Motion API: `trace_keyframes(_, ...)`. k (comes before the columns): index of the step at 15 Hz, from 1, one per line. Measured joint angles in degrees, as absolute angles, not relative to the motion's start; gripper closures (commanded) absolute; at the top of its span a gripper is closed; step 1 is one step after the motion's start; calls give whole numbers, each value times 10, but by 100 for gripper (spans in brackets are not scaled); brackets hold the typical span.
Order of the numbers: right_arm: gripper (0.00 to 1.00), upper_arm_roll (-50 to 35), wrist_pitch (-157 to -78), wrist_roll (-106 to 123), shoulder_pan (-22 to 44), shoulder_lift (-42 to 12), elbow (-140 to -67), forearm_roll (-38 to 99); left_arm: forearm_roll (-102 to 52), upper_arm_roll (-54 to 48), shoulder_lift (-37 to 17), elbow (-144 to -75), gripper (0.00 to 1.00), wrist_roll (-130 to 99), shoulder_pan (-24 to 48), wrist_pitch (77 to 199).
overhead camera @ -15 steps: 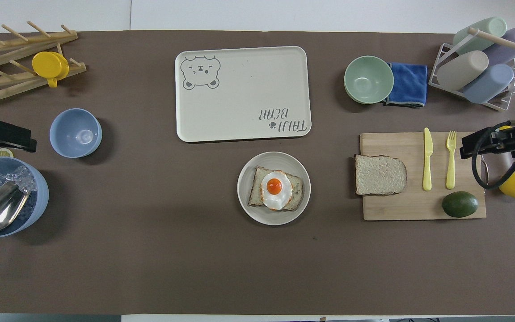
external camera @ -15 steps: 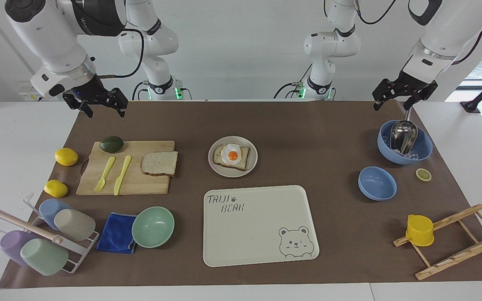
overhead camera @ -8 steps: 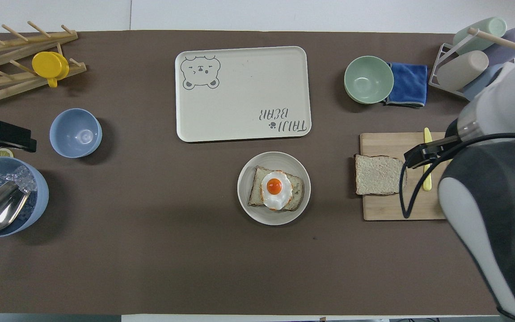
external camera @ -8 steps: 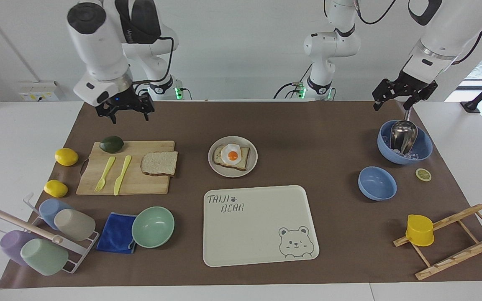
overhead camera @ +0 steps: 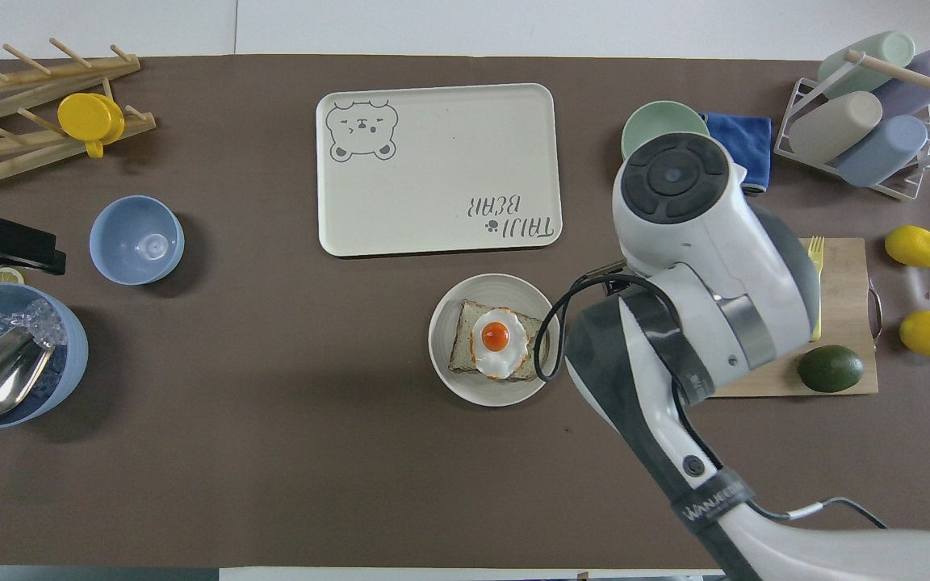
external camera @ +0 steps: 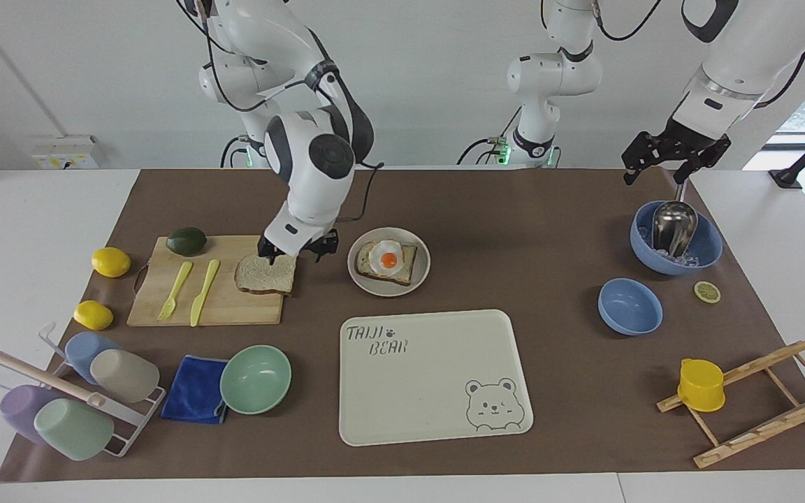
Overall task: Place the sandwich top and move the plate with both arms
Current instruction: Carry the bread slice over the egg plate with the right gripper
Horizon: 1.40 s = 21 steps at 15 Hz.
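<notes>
While the bread slice (external camera: 266, 273) lies flat on the cutting board (external camera: 217, 305) beside the plate (external camera: 388, 288), the right gripper (external camera: 298, 250) hangs wide open over the slice's plate-side edge; the left gripper (external camera: 675, 157) waits open above the scoop bowl (external camera: 706, 253).

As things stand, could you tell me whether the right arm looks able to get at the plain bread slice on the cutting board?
Probably yes. The right end effector is open and still well above the bread slice, at its edge nearer the plate. Nothing lies on the slice; the knife lies apart from it on the cutting board.
</notes>
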State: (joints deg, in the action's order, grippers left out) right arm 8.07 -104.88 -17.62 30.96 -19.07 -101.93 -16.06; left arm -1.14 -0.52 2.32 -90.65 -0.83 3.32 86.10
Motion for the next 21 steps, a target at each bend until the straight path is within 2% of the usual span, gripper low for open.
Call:
trace_keyframes(3, 0, 81, -1072, -209, 314, -226, -1037, -193, -11, -5, 23, -906, 0, -8, 33, 861)
trace_keyframes(5, 1, 83, -1079, -212, 313, -223, -1053, -201, -11, -5, 23, -906, 0, -8, 33, 861)
trace_keyframes(7, 7, 85, -1081, -212, 312, -218, -1064, -202, -11, -5, 23, -906, 0, -8, 33, 861)
trace_keyframes(15, 10, 86, -1093, -248, 311, -205, -1102, -202, -11, -5, 23, -906, 0, -8, 33, 861)
trace_keyframes(19, 20, 88, -1097, -250, 308, -200, -1115, -202, -11, -5, 23, -906, 0, -8, 33, 861)
trace_keyframes(21, 39, 88, -1100, -250, 305, -199, -1120, -202, -11, -5, 23, -906, 0, -8, 33, 861)
